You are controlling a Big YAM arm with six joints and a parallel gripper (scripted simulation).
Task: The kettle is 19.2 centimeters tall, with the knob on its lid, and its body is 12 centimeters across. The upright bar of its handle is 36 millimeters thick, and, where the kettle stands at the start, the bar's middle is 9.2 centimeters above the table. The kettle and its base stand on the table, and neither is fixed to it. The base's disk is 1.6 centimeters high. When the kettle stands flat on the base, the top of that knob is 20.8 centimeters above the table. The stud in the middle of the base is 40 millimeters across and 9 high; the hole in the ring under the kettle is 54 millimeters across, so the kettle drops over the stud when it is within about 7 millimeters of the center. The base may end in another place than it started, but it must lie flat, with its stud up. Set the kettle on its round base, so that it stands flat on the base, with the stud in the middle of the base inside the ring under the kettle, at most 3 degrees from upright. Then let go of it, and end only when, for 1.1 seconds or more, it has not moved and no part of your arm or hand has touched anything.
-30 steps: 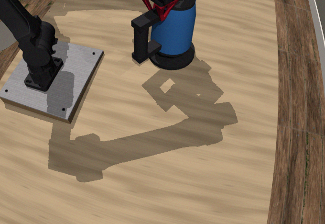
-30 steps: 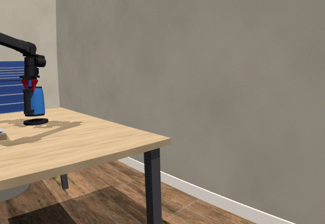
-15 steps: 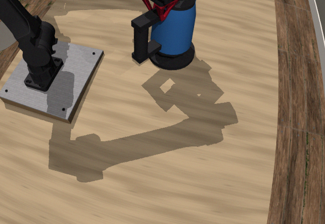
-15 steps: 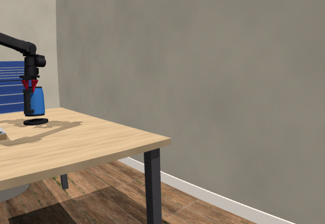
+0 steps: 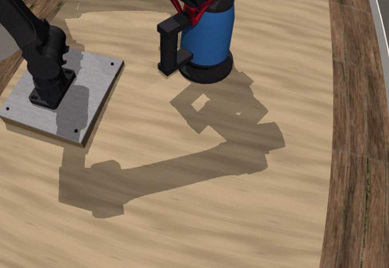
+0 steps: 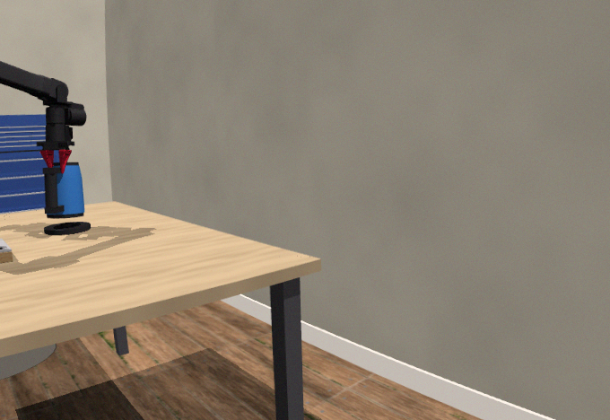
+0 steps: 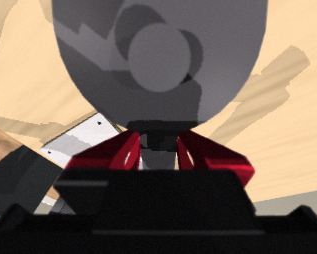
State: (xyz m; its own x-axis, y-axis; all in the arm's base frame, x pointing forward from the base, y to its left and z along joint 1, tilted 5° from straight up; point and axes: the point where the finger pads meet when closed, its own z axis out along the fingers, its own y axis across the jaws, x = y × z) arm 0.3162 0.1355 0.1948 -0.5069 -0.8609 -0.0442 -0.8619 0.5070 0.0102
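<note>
The blue kettle (image 5: 209,35) with a black lid and black handle (image 5: 169,50) hangs upright a little above the round black base (image 5: 209,71), which lies flat on the table. In the exterior view a gap shows between the kettle (image 6: 68,191) and the base (image 6: 67,228). My gripper (image 5: 192,14), with red fingers, comes down from above and is shut on the top arm of the handle. In the wrist view the fingers clamp the handle arm, with the grey lid and its knob (image 7: 159,57) just beyond. The base's stud is hidden.
The arm's grey mounting plate (image 5: 62,98) sits at the table's left. The table's edge (image 5: 328,126) runs along the right, with wooden floor beyond. A blue chair back (image 6: 19,164) stands behind the table.
</note>
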